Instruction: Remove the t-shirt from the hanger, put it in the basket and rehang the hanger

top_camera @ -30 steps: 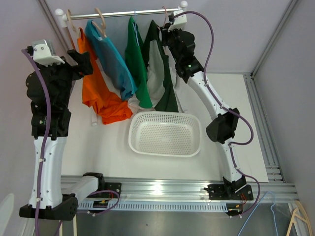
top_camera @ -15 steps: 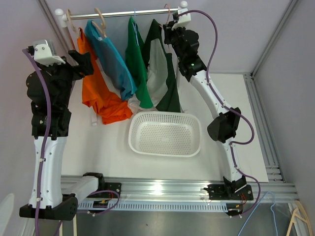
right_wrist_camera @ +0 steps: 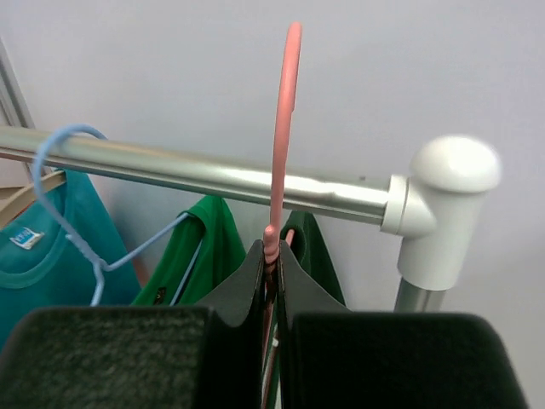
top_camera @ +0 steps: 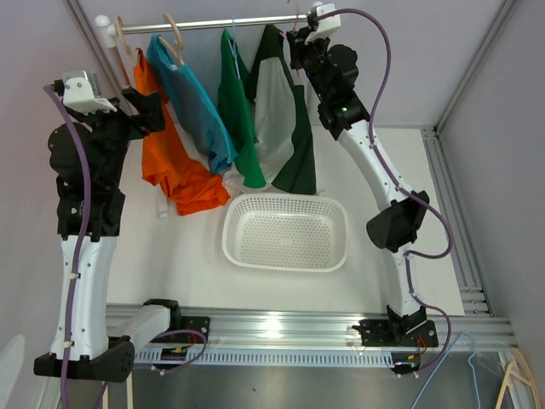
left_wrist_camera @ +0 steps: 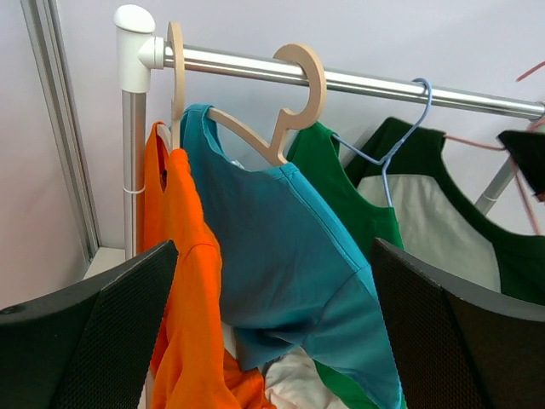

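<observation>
A dark green and grey t-shirt (top_camera: 281, 119) hangs on a pink hanger (right_wrist_camera: 288, 111) at the right end of the metal rail (top_camera: 213, 23). My right gripper (right_wrist_camera: 271, 264) is shut on the hanger's neck, just below the hook. The hook rises well above the rail (right_wrist_camera: 213, 175) in the right wrist view. In the top view my right gripper (top_camera: 300, 41) sits high by the rail's white end cap. My left gripper (left_wrist_camera: 271, 256) is open and empty, facing the teal t-shirt (left_wrist_camera: 272, 239) and the orange t-shirt (left_wrist_camera: 183, 281).
A white perforated basket (top_camera: 287, 198) sits on the table under the clothes. A green t-shirt (top_camera: 234, 94) hangs on a blue wire hanger (left_wrist_camera: 400, 136). The teal one hangs on a wooden hanger (left_wrist_camera: 298, 77). A rail post (left_wrist_camera: 132, 170) stands at the left.
My right gripper has risen and moved right with the pink hanger. The dark green and grey t-shirt has lifted and swung right with it. The left arm has barely moved.
</observation>
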Robot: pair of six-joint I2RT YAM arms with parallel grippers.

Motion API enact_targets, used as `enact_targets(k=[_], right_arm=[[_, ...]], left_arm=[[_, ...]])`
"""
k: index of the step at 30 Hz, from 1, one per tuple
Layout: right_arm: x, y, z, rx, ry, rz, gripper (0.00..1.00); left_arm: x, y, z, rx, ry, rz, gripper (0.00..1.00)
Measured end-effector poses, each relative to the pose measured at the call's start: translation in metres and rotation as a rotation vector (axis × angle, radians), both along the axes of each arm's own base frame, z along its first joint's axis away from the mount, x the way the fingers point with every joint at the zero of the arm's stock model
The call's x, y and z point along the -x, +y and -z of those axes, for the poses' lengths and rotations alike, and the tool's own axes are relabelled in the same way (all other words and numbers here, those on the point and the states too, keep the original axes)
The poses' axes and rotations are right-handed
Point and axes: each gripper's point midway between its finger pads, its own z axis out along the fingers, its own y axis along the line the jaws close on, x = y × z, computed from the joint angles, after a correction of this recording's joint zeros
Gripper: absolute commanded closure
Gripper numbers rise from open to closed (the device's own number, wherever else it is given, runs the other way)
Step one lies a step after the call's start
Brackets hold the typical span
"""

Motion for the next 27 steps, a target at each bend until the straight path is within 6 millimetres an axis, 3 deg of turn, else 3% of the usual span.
enact_targets(k=[7,12,18,22,27], right_arm=[[0.052,-0.018,-0.036,-0.002,-0.019,0.021,1.0],[0.088,-0.027,-0.04,-0.03,0.055,0.077,1.0],[0.139,-0.027,-0.034,-0.078,0.18,0.157,1.0],[0.183,-0.028,-0.036,-0.134,0.223,0.237,1.0],[0.221,-0.053,-0.059,-0.244,0.225,0.374,1.0]], left_arm=[[0.001,-0.005,0.0,-0.005,-0.004,0.027,0.0],[0.002,-0.013,0.001,-0.009,-0.005,0.049,0.01],[0.012,-0.044,0.0,-0.056,-0.002,0.109,0.01],[0.034,-0.066,-0.016,-0.085,-0.044,0.192,0.01],[0.095,-0.117,-0.031,-0.157,-0.148,0.493,0.01]])
